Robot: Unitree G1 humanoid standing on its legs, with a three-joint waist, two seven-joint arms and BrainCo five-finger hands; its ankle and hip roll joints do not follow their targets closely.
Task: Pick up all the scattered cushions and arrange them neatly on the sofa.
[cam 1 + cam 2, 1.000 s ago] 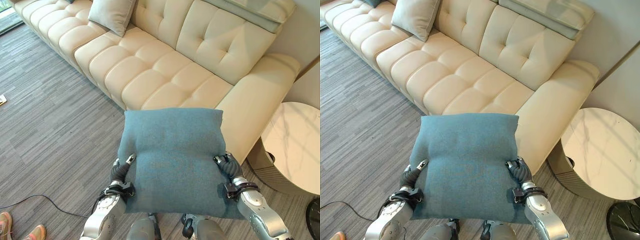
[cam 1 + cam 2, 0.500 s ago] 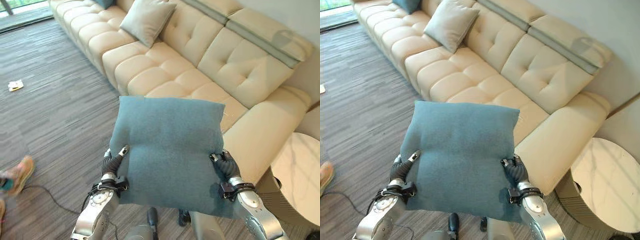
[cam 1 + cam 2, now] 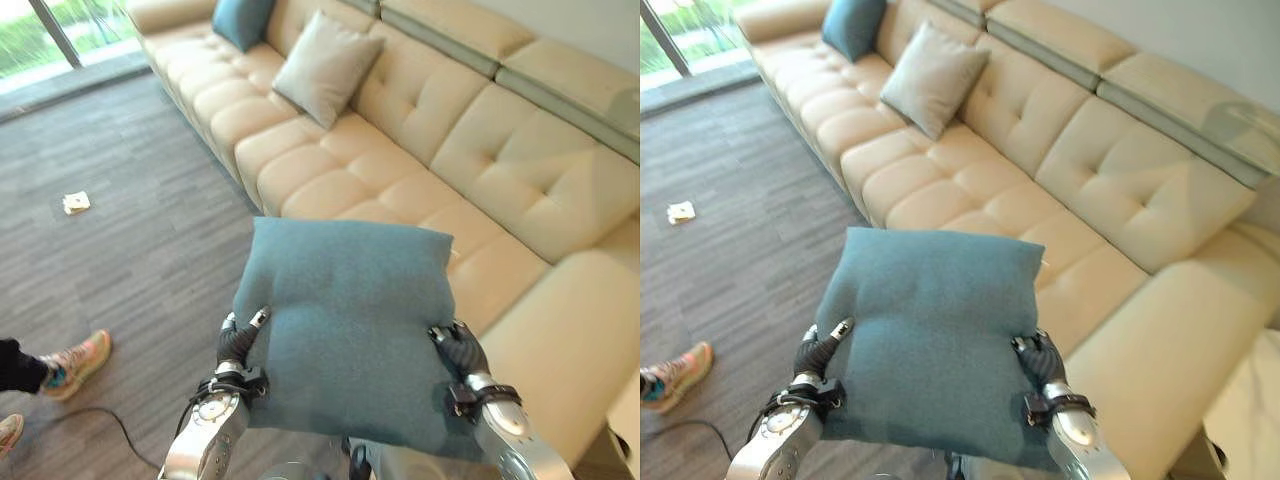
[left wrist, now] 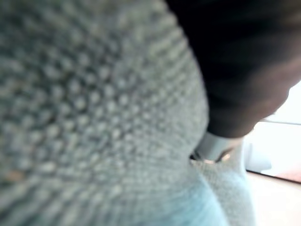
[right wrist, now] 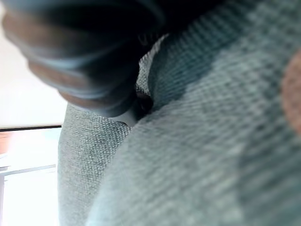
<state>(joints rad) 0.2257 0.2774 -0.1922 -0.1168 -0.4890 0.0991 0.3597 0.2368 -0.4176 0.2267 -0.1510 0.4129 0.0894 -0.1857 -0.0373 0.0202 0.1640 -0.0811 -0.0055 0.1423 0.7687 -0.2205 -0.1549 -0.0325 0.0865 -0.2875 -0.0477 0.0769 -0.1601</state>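
Note:
A large teal cushion [image 3: 345, 320] hangs in the air in front of me, level, over the floor just before the cream sofa [image 3: 400, 130]. My left hand [image 3: 235, 345] grips its left edge with the thumb on top. At the right edge my right hand [image 3: 460, 355] holds on the same way. The fingers of both go under the cushion. Up close, the teal weave [image 4: 94, 117] presses against the left hand, and likewise [image 5: 211, 141] against the right. A light grey cushion [image 3: 328, 66] leans on the sofa back, with a second teal cushion [image 3: 243, 20] farther along.
A person's shoe [image 3: 75, 362] is on the grey striped floor at the lower left. A small scrap of paper [image 3: 76, 203] lies farther out on the floor. A window [image 3: 60, 35] runs along the far left. The sofa's seat stretches behind the held cushion.
The whole view has swung left along the sofa, so the round side table has mostly left the picture and the far teal cushion has come in. Both hands still hold the cushion.

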